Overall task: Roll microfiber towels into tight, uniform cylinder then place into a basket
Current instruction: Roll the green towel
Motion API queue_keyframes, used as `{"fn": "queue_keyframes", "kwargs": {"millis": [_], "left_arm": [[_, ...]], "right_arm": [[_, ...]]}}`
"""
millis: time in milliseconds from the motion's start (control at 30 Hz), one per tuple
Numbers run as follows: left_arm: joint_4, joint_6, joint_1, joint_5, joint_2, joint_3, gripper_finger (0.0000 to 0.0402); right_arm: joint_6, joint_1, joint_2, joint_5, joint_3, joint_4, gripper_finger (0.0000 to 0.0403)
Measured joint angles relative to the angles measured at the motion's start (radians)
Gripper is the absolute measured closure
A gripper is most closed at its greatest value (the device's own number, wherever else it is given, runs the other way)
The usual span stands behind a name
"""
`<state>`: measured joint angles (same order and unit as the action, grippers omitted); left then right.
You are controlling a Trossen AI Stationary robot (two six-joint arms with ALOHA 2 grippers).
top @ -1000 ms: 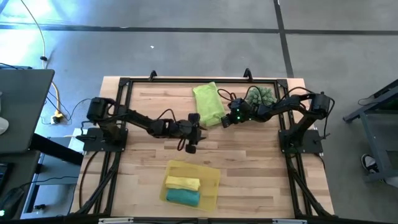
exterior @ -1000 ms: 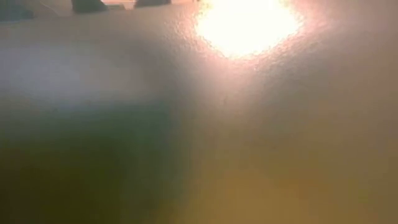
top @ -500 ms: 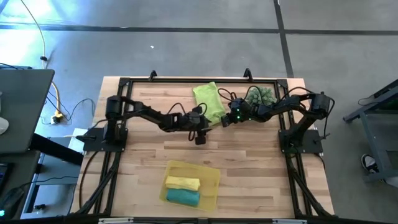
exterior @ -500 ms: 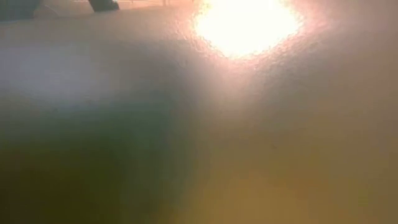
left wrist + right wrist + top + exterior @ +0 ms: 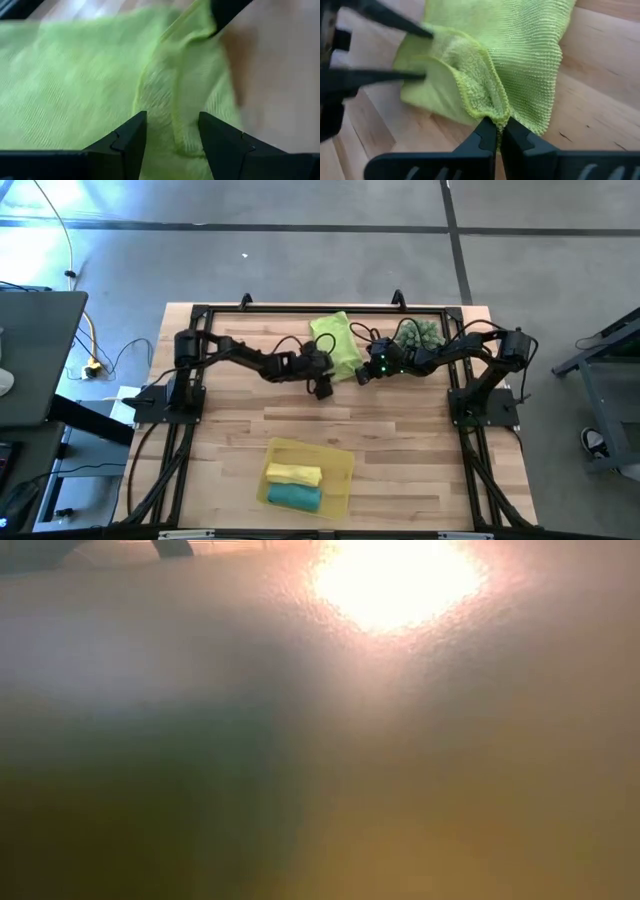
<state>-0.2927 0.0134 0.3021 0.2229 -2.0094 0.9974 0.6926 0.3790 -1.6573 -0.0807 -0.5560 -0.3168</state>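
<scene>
A lime green towel (image 5: 335, 345) lies flat on the wood at the far middle of the table. My right gripper (image 5: 360, 373) is shut on the towel's near right corner. My left gripper (image 5: 322, 387) stands open at the near left corner, with a raised fold of the towel (image 5: 172, 100) between and ahead of its fingers. At the near middle, the yellow basket (image 5: 340, 463) holds a rolled yellow towel (image 5: 293, 474) and a rolled teal towel (image 5: 295, 496) side by side. My right gripper pinches the lime towel's hemmed edge (image 5: 495, 116) between its two fingers at the near right corner. It comes slanting down from the table's right. The pinched edge is gathered into a raised ridge, and the towel's other parts lie on the table. My left gripper: I cannot tell whether its open fingers touch the cloth.
A spiky green ball plant (image 5: 420, 333) sits at the far right beside my right arm. A black frame rail (image 5: 300, 310) runs along the table's far edge and its sides. Bare wood lies between the towel and the basket. The low view shows only glare.
My left gripper has swung toward the table's far edge and a little right, up to the lime towel's near left corner, rolling as it went and staying open. My right gripper and the towel have kept still.
</scene>
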Motion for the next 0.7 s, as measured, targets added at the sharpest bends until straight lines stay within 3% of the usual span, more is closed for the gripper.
{"fn": "queue_keyframes", "kwargs": {"millis": [133, 300, 533, 700], "left_arm": [[0.063, -0.045, 0.011, 0.029, 0.001, 0.001, 0.0236], [0.102, -0.056, 0.012, -0.006, 0.005, 0.003, 0.0261], [0.125, -0.056, 0.010, -0.146, 0.006, 0.003, 0.0300], [0.150, -0.055, 0.010, -0.165, 0.006, 0.004, 0.0317]], "right_arm": [[-0.049, 0.000, 0.000, -0.020, 0.000, -0.001, 0.0402], [-0.164, 0.000, 0.008, -0.075, 0.000, 0.002, 0.0394], [-0.383, 0.000, 0.111, -0.114, 0.000, 0.046, 0.0305], [-0.536, -0.004, 0.240, -0.118, 0.001, 0.123, 0.0256]]}}
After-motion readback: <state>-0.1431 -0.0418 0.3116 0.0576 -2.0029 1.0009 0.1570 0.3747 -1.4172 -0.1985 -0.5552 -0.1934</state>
